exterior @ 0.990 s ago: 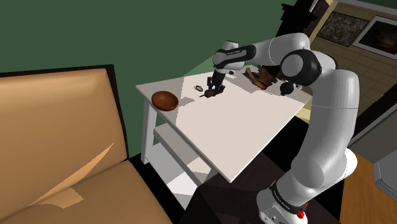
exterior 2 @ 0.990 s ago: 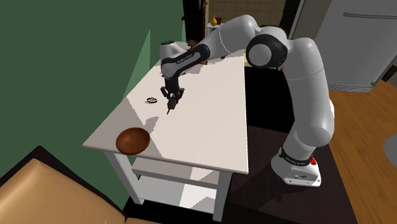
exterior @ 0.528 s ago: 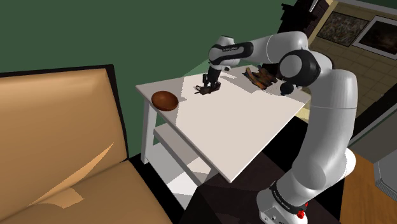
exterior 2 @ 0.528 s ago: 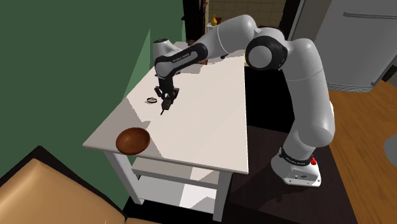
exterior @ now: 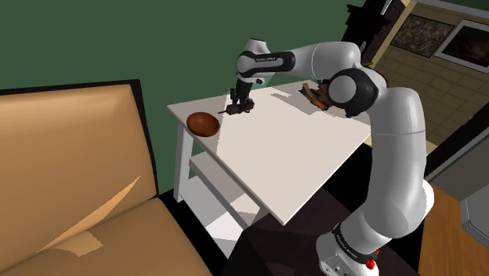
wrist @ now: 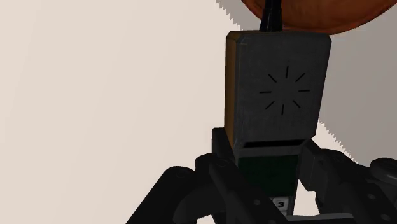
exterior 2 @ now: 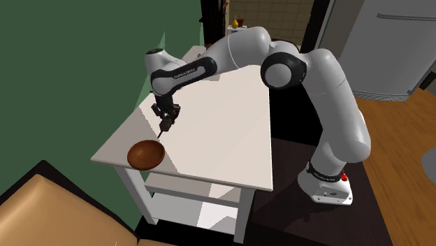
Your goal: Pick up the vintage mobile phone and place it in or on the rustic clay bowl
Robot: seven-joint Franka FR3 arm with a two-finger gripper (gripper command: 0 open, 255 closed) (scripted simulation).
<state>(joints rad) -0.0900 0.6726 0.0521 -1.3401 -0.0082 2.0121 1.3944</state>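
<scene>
My black gripper (exterior: 237, 107) is shut on a grey vintage mobile phone (exterior: 233, 111) and holds it above the white table (exterior: 290, 157). It hangs a short way from the brown clay bowl (exterior: 203, 123), which sits at the table's corner. The second exterior view has the gripper (exterior 2: 166, 116) with the phone (exterior 2: 165, 126) pointing down, just above and beyond the bowl (exterior 2: 147, 153). In the wrist view the fingers (wrist: 222, 153) clasp the phone (wrist: 278, 89) at its lower part. Its antenna (wrist: 273, 16) reaches over the bowl's rim (wrist: 318, 14).
A tan sofa (exterior: 70, 180) stands beside the table at the shoulder view's left. Brown clutter (exterior: 317, 96) lies at the table's far end behind the arm. A green wall runs along the table's far side. A lower shelf (exterior 2: 195, 189) sits under the tabletop (exterior 2: 223, 133).
The gripper has lifted the phone off the table and carried it toward the bowl, leftward in the shoulder view. The bowl has not moved.
</scene>
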